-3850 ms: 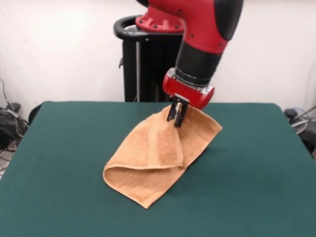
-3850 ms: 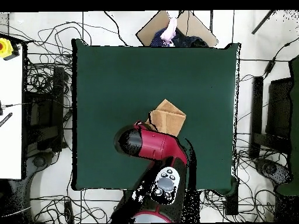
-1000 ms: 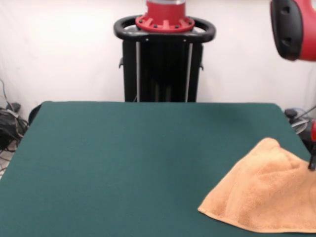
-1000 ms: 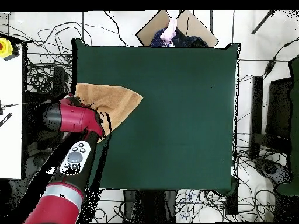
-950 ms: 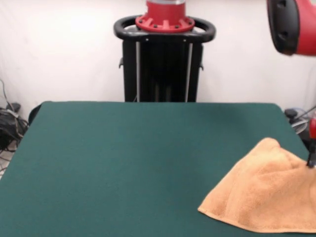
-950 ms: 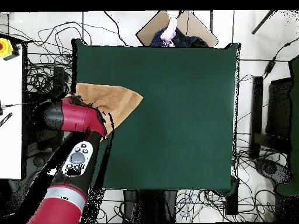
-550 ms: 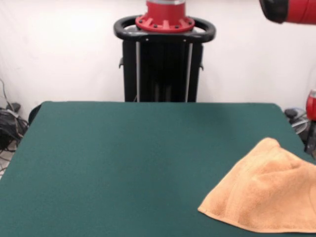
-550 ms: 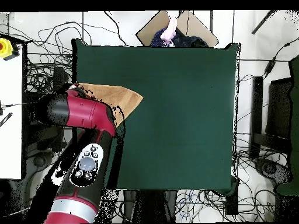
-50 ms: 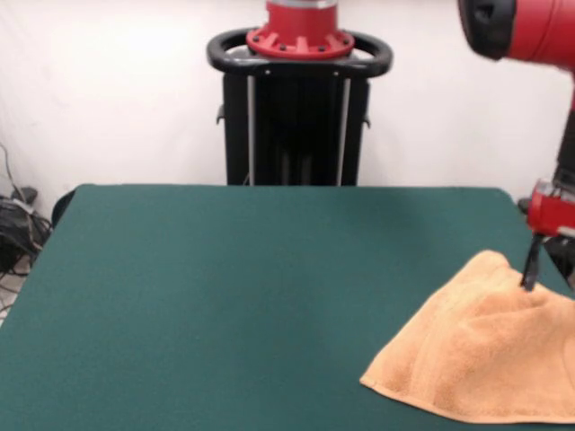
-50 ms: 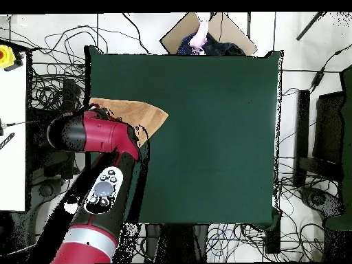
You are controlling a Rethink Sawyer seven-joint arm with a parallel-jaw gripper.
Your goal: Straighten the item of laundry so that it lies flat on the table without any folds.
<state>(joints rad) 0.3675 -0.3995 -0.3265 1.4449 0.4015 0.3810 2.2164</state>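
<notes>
I work in a robotics lab. My black pedestal (image 9: pixel 299 108) stands against a plain white wall (image 9: pixel 108 90) behind a green felt table (image 10: pixel 206 137) set up as a test surface. Tangles of black cables (image 10: pixel 62 41) cover the floor on every side of it, and a yellow box with a red button (image 10: pixel 8 55) sits on a white bench (image 10: pixel 12 137) beside the table.

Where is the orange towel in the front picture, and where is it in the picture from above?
Front view: the orange towel lies at the lower right, running off the picture's right edge.
Overhead view: it lies at the green table's left edge, partly hidden under the red arm.
Shared landmark: the gripper at the towel; in the front view its tip is at the towel's raised top.
</notes>
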